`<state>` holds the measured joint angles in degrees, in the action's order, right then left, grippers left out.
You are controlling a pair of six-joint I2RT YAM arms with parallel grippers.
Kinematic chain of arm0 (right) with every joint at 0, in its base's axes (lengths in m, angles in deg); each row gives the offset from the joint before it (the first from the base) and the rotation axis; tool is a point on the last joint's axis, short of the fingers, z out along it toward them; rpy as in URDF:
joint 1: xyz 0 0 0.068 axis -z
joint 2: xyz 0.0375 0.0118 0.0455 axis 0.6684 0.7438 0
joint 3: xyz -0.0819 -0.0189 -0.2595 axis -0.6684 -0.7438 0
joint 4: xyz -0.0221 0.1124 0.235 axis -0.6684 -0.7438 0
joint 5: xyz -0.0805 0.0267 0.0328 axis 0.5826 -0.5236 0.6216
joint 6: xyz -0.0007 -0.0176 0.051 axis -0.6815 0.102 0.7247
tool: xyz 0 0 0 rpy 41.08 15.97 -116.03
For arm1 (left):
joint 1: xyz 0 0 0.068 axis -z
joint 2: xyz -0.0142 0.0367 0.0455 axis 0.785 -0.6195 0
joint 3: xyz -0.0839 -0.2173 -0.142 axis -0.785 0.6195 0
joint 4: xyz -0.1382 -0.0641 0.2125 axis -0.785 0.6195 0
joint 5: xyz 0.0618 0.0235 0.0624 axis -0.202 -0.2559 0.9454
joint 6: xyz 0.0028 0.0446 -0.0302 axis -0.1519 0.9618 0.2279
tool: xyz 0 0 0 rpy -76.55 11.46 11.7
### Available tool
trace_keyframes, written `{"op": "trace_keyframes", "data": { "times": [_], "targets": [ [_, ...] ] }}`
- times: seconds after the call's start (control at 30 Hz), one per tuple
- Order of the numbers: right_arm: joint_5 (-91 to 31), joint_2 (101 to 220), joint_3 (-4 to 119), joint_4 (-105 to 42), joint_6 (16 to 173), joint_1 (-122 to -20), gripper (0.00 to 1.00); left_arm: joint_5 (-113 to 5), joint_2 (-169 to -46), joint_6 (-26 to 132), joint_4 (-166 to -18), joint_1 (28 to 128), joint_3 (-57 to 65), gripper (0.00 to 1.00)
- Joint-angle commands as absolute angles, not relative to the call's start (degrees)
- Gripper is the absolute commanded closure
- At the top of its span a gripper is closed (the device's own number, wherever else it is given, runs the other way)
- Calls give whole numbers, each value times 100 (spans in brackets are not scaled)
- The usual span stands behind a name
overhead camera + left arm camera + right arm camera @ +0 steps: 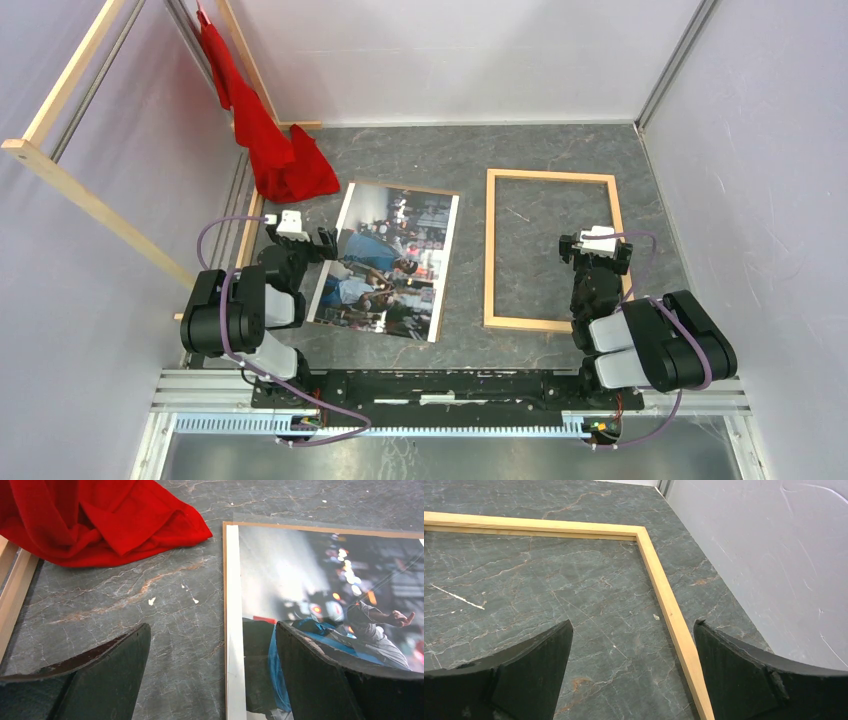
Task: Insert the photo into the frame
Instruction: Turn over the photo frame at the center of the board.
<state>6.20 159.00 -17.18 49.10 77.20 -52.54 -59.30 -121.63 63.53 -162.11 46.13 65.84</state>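
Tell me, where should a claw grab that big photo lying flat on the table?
The photo is a thin sheet lying flat, face up, so nothing sticks up to pinch. Best bet: its left long edge, from the left, where the open left claw straddles it; one finger would likely need to slip under the white margin.

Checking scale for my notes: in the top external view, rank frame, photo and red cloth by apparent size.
1. frame, by outline.
2. photo, nearly the same, so that order is unsure.
3. red cloth, clearly smallest.
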Motion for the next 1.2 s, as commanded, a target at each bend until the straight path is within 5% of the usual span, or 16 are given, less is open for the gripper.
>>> {"op": "trace_keyframes", "data": {
  "times": [0.0, 0.77, 0.87, 1.07, 1.17],
  "targets": [
    [628, 15847, -2352, 5145, 7724, -5237, 2, -5910, -12110, 6184, -16398, 4636, 6505, 0],
    [890, 15795, -2379, 5242, 7765, -5241, 2, -5902, -11410, 6114, -15485, 4599, 6355, 0],
    [1203, 15161, -2204, 4393, 7853, -5248, 2, -5984, -10792, 6298, -13679, 4587, 5572, 0],
    [2877, 14572, -196, -686, 10886, -5207, 2, -6211, -10370, 6370, -11069, 4587, 4310, 0],
    [2233, 14843, 667, -2101, 11166, -5140, 2, -6327, -10432, 6394, -10013, 4583, 3689, 0]
  ]
}}
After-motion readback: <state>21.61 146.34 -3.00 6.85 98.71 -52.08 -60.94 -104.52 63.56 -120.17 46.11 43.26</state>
